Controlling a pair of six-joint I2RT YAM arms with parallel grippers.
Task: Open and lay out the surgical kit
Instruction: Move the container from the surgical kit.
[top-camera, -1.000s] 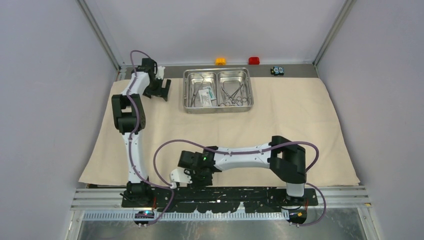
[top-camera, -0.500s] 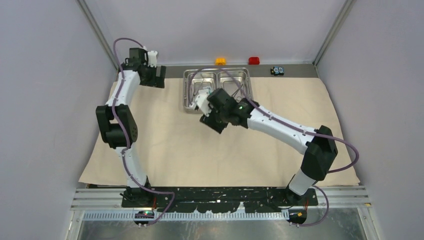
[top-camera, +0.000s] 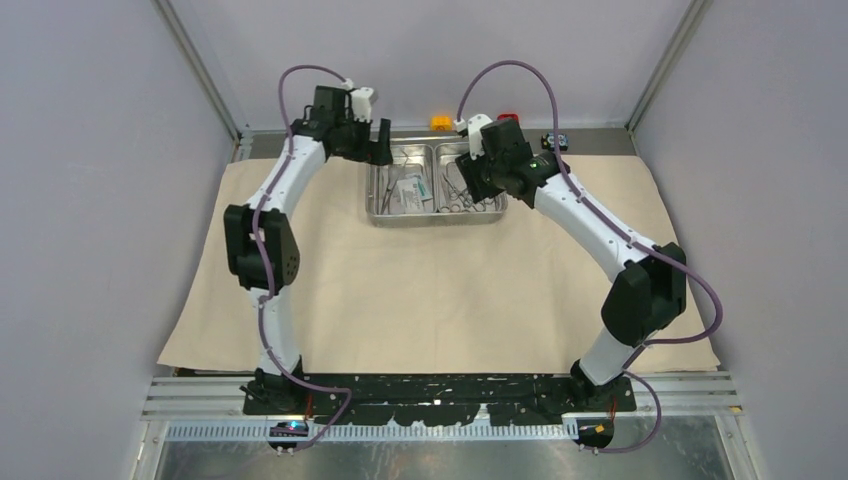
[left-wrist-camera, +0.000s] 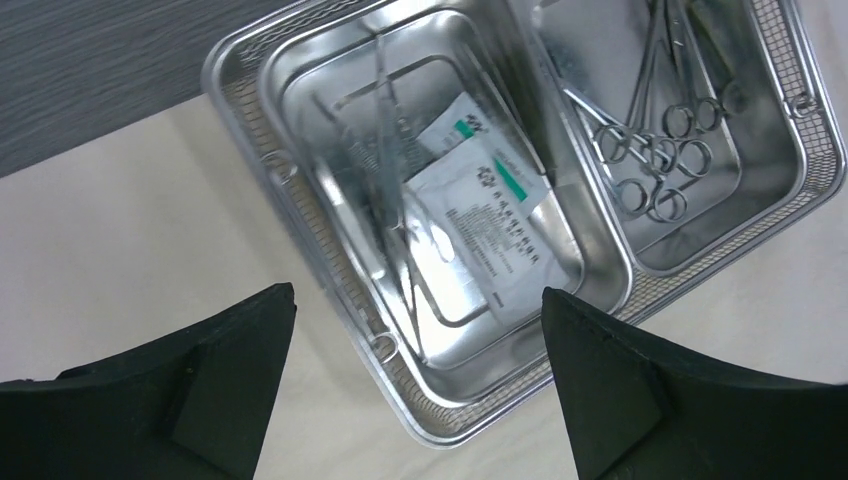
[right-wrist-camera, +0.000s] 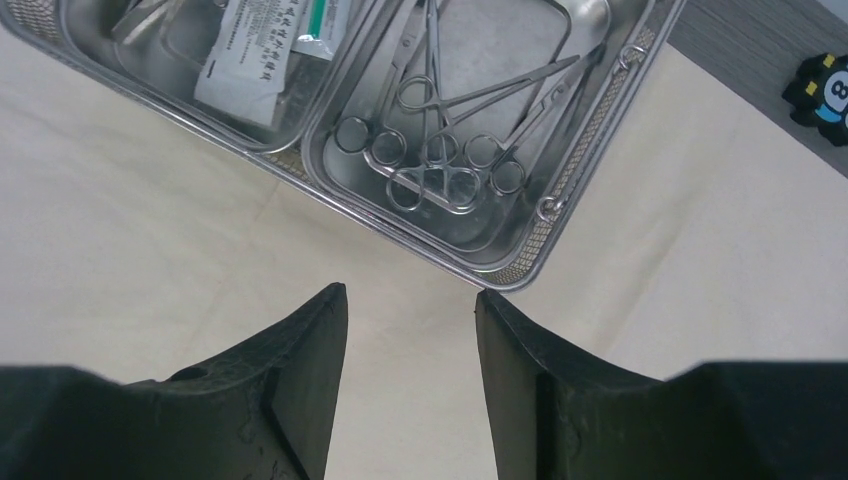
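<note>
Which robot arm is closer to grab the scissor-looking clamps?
The right arm. The right pincer hangs open beside the tray compartment that holds the clamps. The left pincer hovers over the other compartment, where the white packets lie.

Soft, even light from above keeps all three views bright with only faint shadows, though in the left wrist view the steel tray (left-wrist-camera: 232, 95) throws white glare toward 12 o'clock, where the steel instruments (left-wrist-camera: 385, 170) look smeared and blurred.

Parted fingers (right-wrist-camera: 300, 390) over beige cloth (right-wrist-camera: 150, 250), ring-handled clamps (right-wrist-camera: 430, 170) lying in steel tray (right-wrist-camera: 575, 160)
</note>
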